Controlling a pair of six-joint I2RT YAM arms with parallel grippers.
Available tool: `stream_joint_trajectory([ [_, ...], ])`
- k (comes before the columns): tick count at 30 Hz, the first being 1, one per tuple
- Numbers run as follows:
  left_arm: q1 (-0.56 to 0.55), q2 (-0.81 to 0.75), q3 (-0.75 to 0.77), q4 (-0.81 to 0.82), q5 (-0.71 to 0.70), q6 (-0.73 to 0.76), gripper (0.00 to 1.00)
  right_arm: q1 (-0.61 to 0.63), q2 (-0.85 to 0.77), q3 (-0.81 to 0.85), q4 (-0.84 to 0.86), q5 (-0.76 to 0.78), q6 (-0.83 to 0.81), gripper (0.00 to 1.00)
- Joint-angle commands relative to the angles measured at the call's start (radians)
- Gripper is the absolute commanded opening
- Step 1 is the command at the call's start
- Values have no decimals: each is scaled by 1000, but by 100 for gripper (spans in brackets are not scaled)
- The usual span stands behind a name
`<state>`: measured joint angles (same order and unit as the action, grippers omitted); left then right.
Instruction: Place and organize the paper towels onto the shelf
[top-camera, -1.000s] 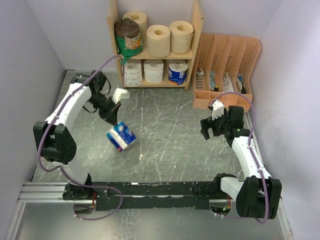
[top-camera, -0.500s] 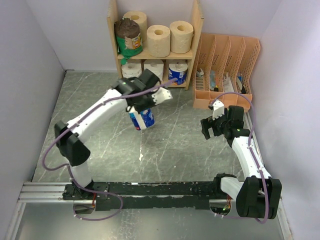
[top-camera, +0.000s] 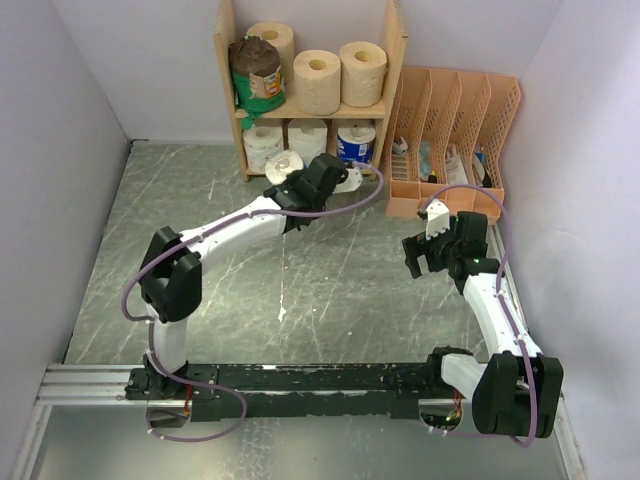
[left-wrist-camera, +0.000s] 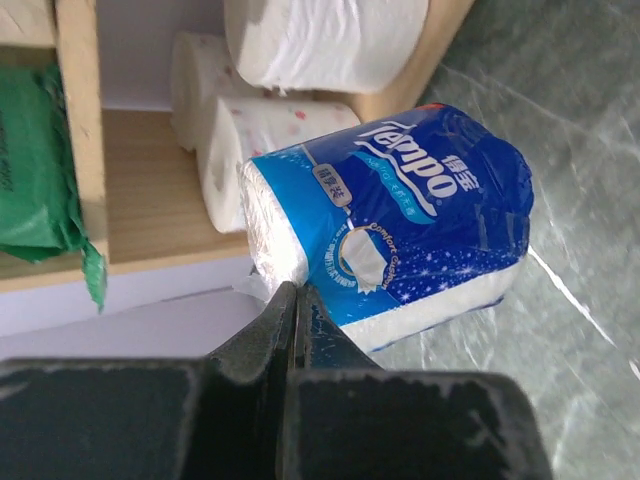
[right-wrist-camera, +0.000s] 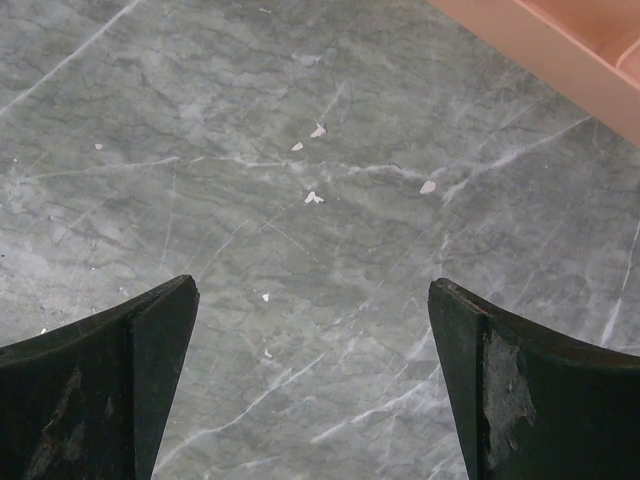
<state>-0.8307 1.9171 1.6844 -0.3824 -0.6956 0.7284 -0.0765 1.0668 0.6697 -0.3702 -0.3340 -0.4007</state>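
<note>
Left gripper (left-wrist-camera: 297, 300) clamped on blue-wrapped roll (left-wrist-camera: 420, 220) at its wrapper edge, just before shelf (left-wrist-camera: 150, 200) front edge; right gripper (right-wrist-camera: 312, 290) spread wide above table (right-wrist-camera: 300, 150).

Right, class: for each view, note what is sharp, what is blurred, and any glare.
Left wrist: blue-wrapped roll sharp, its film glossy; left gripper dark, soft-edged. Right wrist: table veins crisp, fingers shadowy. Top external: even light, faint shadows.

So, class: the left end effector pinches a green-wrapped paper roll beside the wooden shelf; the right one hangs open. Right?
No: the left wrist view shows the left end effector pinching a blue-wrapped paper roll beside the light wooden shelf; the right end effector hangs open.
</note>
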Motion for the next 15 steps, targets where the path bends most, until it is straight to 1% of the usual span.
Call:
stream_joint_trajectory([
  [1,-27,35,-25,314,-116,164,7,3,3,-12,21,16,-5,100],
  [3,-28,60,-10,325,-104,175,7,2,6,-12,22,16,-4,100],
  [4,-28,76,-10,358,-104,194,7,3,7,-11,21,16,-7,100],
  [12,-26,179,-27,653,-139,440,7,-1,-1,-10,22,28,-5,100],
  [15,-21,217,-8,724,-141,509,7,-6,-3,-10,21,27,-5,100],
])
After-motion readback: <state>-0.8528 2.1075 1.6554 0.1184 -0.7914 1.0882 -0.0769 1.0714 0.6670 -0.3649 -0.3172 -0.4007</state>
